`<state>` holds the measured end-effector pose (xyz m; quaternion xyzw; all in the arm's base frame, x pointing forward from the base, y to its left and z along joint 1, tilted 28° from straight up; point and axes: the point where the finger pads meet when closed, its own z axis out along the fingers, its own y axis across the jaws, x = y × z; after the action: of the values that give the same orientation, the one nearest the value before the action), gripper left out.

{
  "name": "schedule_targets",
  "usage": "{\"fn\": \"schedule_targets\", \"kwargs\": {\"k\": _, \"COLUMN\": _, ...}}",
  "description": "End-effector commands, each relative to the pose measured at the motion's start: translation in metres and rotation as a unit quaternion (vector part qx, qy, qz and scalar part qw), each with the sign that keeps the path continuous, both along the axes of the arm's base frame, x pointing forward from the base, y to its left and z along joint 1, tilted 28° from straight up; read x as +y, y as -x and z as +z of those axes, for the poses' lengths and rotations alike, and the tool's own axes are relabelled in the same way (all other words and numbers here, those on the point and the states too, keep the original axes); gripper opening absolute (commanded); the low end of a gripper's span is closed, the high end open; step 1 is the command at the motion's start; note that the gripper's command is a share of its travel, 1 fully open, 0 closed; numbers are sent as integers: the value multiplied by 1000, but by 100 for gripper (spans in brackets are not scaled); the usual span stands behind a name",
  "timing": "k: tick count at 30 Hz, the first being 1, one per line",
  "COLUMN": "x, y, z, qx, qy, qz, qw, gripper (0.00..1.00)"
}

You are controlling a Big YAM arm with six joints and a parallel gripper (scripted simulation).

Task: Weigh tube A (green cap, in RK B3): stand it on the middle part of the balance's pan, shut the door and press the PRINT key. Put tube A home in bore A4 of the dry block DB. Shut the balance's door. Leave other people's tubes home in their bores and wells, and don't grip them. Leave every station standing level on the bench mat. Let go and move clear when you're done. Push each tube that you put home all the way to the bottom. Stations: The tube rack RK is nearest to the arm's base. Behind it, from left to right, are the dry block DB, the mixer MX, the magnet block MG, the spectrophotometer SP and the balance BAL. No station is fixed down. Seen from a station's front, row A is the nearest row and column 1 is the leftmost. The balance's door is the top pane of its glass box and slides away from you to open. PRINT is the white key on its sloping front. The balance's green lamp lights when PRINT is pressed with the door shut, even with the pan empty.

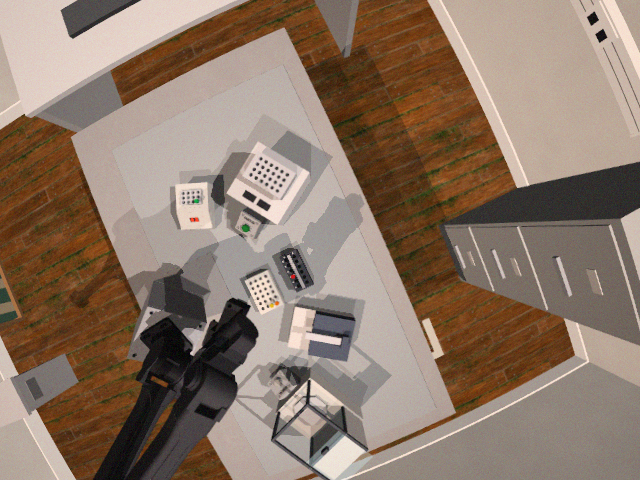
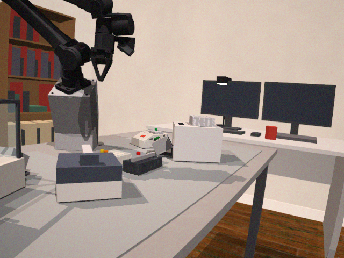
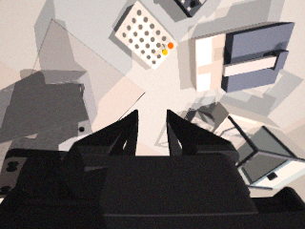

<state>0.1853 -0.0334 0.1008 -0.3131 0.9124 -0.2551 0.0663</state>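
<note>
My gripper (image 2: 101,78) hangs high above the bench near the arm's pedestal, fingers pointing down. In the wrist view the fingers stand apart with nothing between them. A green-capped tube (image 1: 196,200) sits in the small white dry block DB (image 1: 192,205), in the right-hand bore of the row nearest its red display. It also shows in the side view (image 2: 156,129). The balance's glass box (image 1: 315,426) stands at the bench's near end and also shows in the wrist view (image 3: 267,157). I cannot tell whether its top door is shut. The rack RK (image 3: 143,33) lies below me, holding an orange-capped tube (image 3: 170,45) and a yellow-capped tube (image 3: 164,52).
A large white block with many wells (image 1: 268,180) stands behind. A small grey unit with a green round top (image 2: 162,145) leans tilted against it. The black magnet block (image 1: 295,268) holds a red-capped tube. The spectrophotometer (image 1: 323,333) stands beside the rack.
</note>
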Motion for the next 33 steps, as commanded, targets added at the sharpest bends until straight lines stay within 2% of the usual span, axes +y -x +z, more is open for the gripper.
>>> {"fn": "schedule_targets", "kwargs": {"k": 1, "x": -25, "y": -14, "z": 34, "qx": -14, "qy": -7, "qz": 33, "qw": 999, "gripper": 30}}
{"fn": "schedule_targets", "kwargs": {"k": 6, "x": -67, "y": -9, "z": 53, "qx": -24, "qy": -4, "qz": 13, "qw": 1000, "gripper": 30}}
{"fn": "schedule_targets", "kwargs": {"k": 7, "x": -76, "y": -9, "z": 52, "qx": -13, "qy": -5, "qz": 13, "qw": 1000, "gripper": 30}}
{"fn": "schedule_targets", "kwargs": {"k": 9, "x": -76, "y": -9, "z": 52, "qx": -13, "qy": -5, "qz": 13, "qw": 1000, "gripper": 30}}
{"fn": "schedule_targets", "kwargs": {"k": 24, "x": -200, "y": 5, "z": 101, "qx": -28, "qy": -8, "qz": -36, "qw": 999, "gripper": 30}}
{"fn": "schedule_targets", "kwargs": {"k": 26, "x": -200, "y": 5, "z": 101, "qx": -28, "qy": -8, "qz": -36, "qw": 999, "gripper": 30}}
{"fn": "schedule_targets", "kwargs": {"k": 33, "x": -256, "y": 10, "z": 123, "qx": -34, "qy": -12, "qz": -55, "qw": 998, "gripper": 30}}
